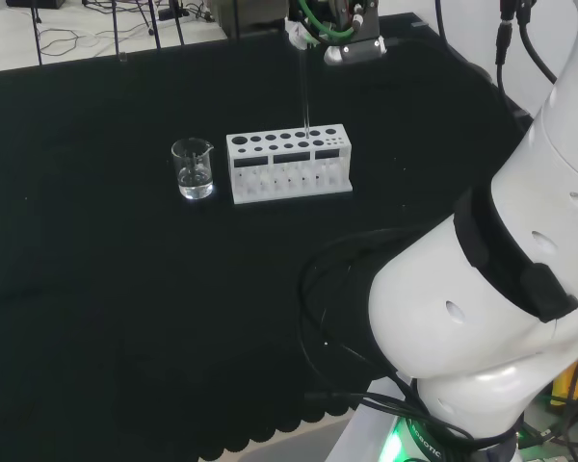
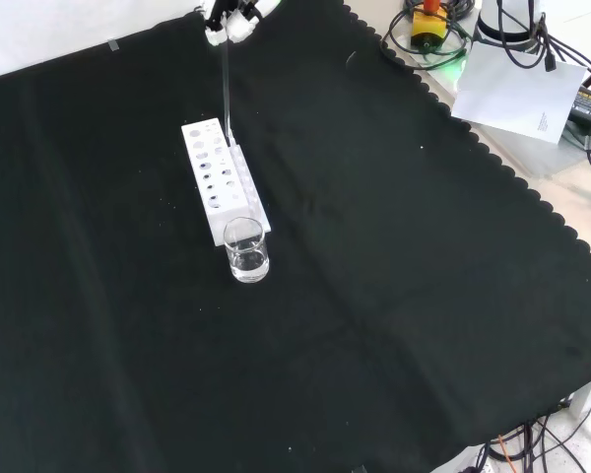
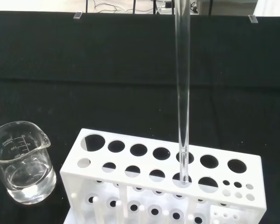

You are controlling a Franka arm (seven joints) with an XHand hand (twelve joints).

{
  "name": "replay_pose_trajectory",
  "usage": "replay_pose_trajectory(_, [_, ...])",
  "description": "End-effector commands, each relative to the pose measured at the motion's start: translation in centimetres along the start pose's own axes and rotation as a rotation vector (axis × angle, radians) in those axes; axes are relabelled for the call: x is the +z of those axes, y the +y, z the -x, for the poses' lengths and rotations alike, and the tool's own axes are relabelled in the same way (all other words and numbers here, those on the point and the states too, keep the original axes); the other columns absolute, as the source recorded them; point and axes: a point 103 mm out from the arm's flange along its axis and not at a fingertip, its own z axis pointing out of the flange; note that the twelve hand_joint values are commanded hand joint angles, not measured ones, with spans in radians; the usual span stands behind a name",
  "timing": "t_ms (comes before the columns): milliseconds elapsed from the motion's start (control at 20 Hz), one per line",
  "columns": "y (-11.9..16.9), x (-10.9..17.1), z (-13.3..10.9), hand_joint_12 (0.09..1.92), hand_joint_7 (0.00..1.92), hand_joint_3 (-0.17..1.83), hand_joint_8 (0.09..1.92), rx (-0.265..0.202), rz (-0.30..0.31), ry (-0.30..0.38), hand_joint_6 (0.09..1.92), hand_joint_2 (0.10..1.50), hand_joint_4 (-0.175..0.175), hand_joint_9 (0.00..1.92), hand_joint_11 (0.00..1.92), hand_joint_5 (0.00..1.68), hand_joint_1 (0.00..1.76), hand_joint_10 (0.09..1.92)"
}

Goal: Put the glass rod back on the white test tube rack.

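Beaker (image 1: pixel 194 169) just beside rack (image 1: pixel 289 166) end; cloth (image 1: pixel 125 318) elsewhere bare, free approach.

Head view: beaker (image 1: pixel 194 167) just left of rack (image 1: pixel 289 164); rod (image 1: pixel 306 96) upright in rack.

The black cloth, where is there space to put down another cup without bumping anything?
Lots of room. In the front view, the black cloth is bare to the right of the white rack and below the beaker, down to the scalloped edge. The left side is bare too. The one crowded spot is mid-cloth: beaker close beside rack, with the glass rod standing in it under the hand.
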Motion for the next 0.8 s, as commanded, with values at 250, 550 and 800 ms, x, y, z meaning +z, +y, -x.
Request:
replay_pose_trajectory(250, [0.2,0.9,0.2,0.77,1.2,-0.17,0.97,-0.004,0.001,0.011,0.58,1.13,-0.175,1.64,1.63,1.1,1.3,0.86])
replay_pose_trajectory(550, [1.0,1.2,0.0,0.77,1.2,-0.17,0.97,0.0,-0.011,0.009,0.58,1.12,-0.175,1.64,1.63,1.1,1.3,0.86])
replay_pose_trajectory(800, [2.1,1.8,-0.3,0.77,1.2,-0.17,0.97,-0.011,-0.014,0.022,0.58,1.12,-0.175,1.64,1.63,1.11,1.3,0.86])
